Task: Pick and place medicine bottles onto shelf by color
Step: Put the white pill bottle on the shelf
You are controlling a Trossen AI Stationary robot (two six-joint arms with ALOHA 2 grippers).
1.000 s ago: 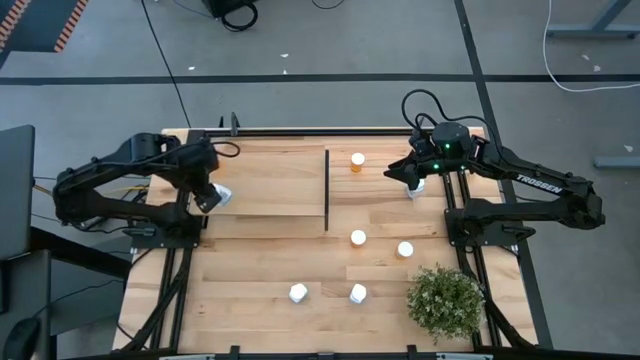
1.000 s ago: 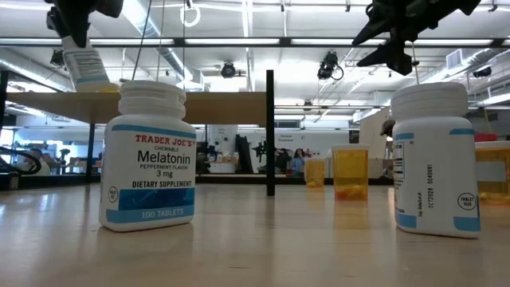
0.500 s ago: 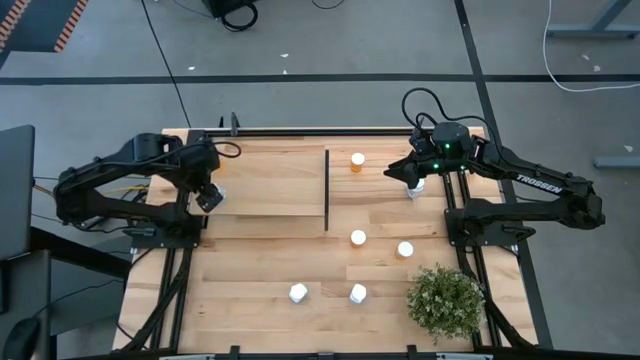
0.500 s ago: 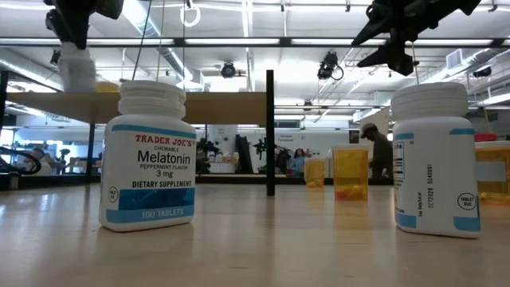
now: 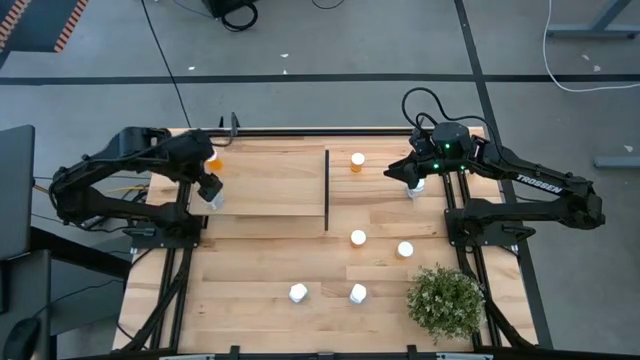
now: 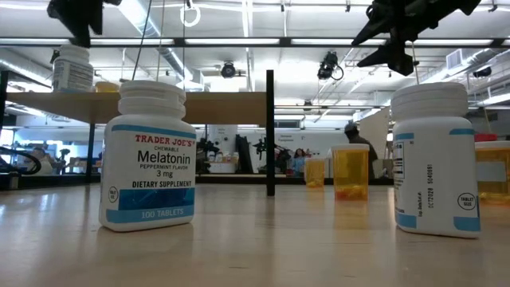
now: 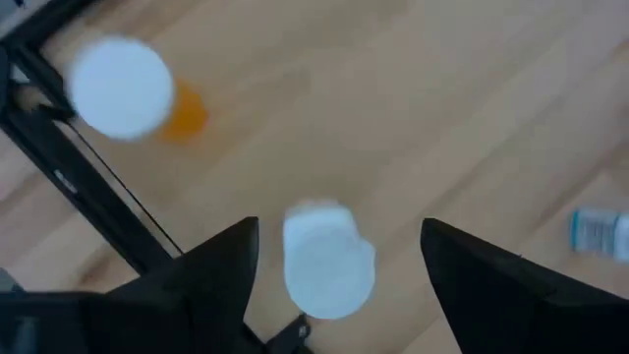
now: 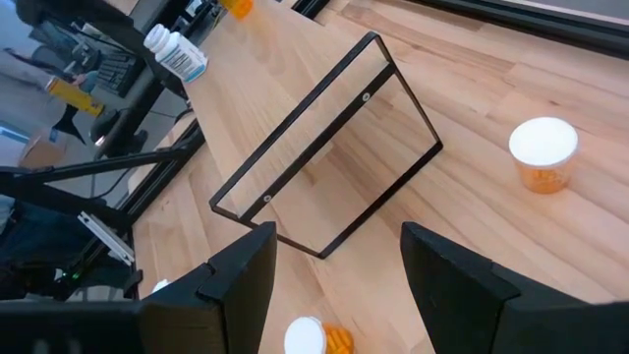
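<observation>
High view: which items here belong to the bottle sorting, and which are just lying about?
Part of the job:
- white bottle on the shelf, under the left gripper
- orange bottle on the shelf
- bottles on the table
- right gripper

Lying about:
- potted plant

Eight medicine bottles (image 5: 358, 238), one shelf (image 5: 268, 182), one plant (image 5: 444, 302), two arms (image 5: 530, 190)

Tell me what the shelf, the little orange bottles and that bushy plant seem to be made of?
The shelf looks like pale wood with a matt finish: grain lines show. An orange bottle looks like clear tinted plastic, since light passes through it. The plant could be artificial; its dense, even green sprigs suggest it, but I can't be sure.
</observation>
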